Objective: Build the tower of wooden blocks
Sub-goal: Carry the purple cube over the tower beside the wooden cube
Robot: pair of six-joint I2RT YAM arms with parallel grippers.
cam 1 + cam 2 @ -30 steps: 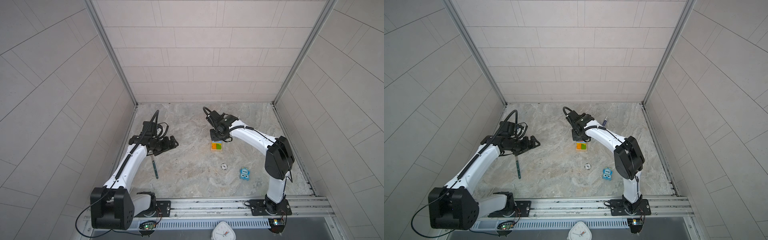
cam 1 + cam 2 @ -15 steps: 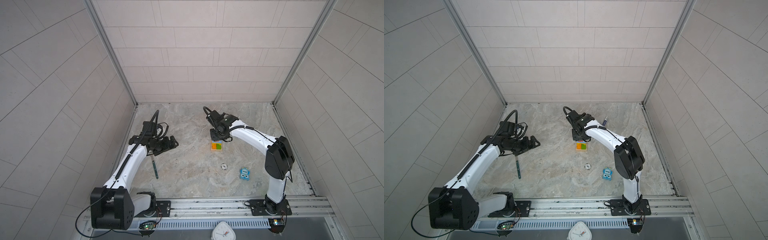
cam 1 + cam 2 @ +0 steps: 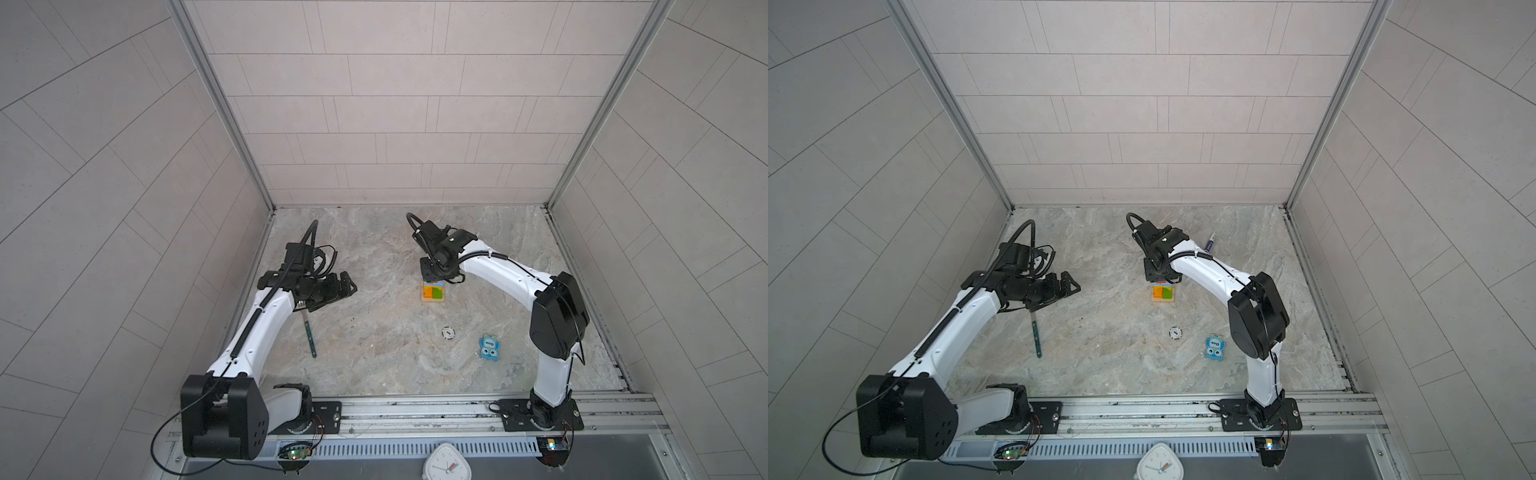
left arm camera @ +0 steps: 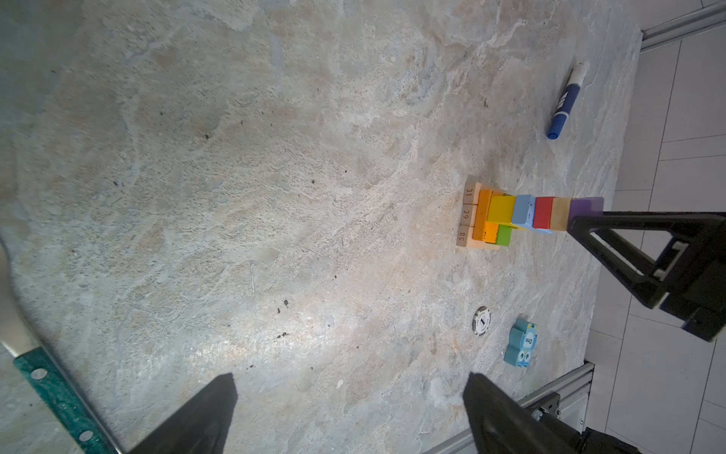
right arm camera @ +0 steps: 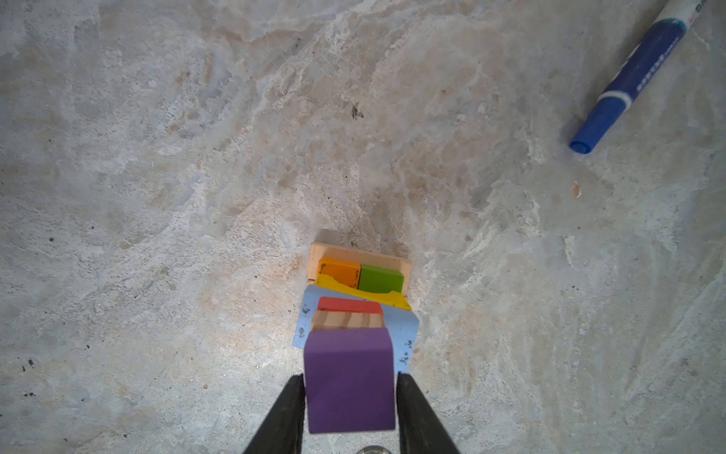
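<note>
Tower: stands on the bench right of centre, below the right gripper.
Layers: tan base, then the orange block and green block side by side, yellow block, blue block, red cube, striped cube, purple cube topmost.
Top views: the right gripper covers the upper layers; tan, orange, green, yellow and some of the blue and red show.
Right jaws: flank the purple cube closely on both sides. Whether they press it cannot be told.
Right wrist view: the purple cube hides most of the cubes beneath it.
Left gripper: jaws wide apart, empty, well left of the tower.
Marker: lies behind the right arm, which hides it in a top view.
Token, blue toy: in front of the tower, apart from it.
Green-handled knife: blade end passes under the left arm.
</note>
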